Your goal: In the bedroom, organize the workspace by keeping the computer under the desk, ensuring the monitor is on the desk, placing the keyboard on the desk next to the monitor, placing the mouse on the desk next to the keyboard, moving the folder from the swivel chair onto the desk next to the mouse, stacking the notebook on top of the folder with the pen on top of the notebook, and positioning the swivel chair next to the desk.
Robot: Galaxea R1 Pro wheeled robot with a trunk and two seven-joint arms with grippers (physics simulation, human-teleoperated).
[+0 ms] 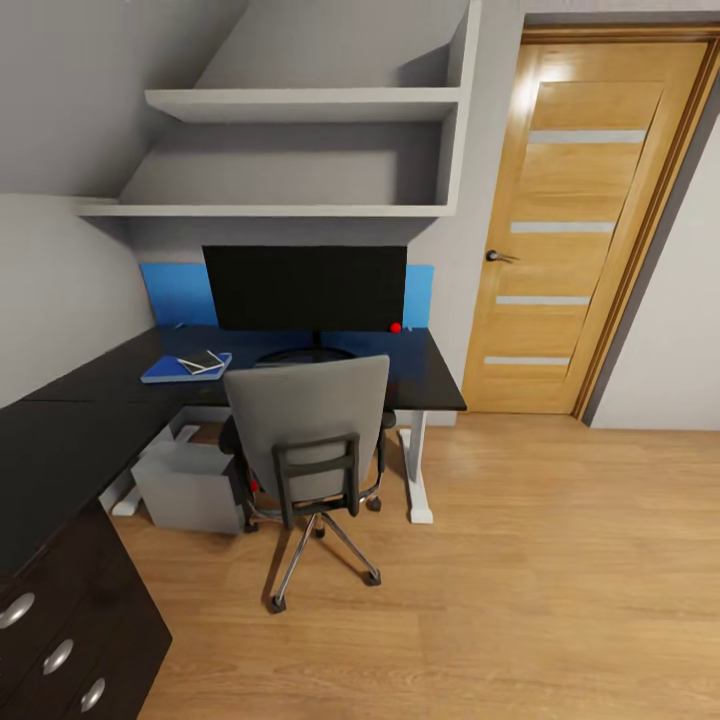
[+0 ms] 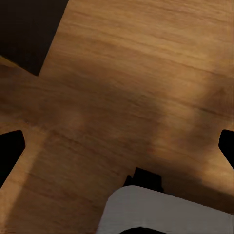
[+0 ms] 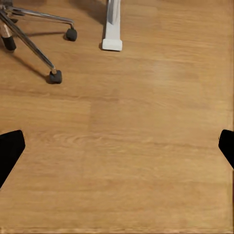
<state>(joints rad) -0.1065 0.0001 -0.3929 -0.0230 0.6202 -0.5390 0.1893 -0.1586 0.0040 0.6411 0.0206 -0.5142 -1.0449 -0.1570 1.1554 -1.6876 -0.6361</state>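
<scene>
Black fingertips (image 2: 10, 148) of the left gripper (image 2: 117, 151) and right gripper (image 3: 117, 151) were spread wide over the wood floor (image 3: 146, 146), empty. At 12 o'clock, the swivel chair (image 1: 312, 440) was parked against the desk (image 1: 90, 400); at 11 o'clock, the folder (image 1: 165, 371) was topped by the notebook (image 1: 201, 361).

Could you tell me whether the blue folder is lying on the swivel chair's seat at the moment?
No, the folder lies on the desk, left of the monitor, with the notebook on it.
</scene>
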